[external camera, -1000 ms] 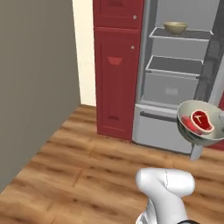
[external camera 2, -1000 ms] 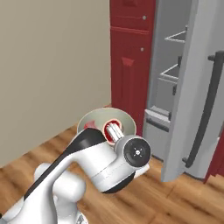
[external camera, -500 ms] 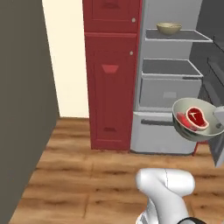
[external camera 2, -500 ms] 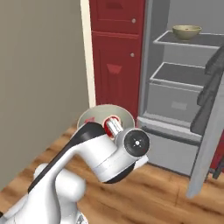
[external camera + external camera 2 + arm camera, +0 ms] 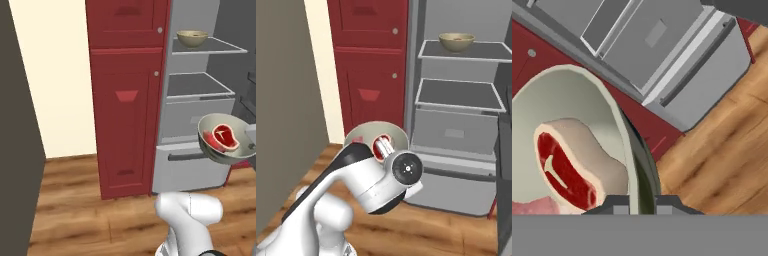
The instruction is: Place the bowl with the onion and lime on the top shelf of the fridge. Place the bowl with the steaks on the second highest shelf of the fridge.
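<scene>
One bowl already sits on the fridge's top shelf, while the hand grips the steak bowl by its rim, the second shelf unfilled.

A bowl sits on the fridge's top shelf; steaks lie in a second bowl before the drawers.
</scene>
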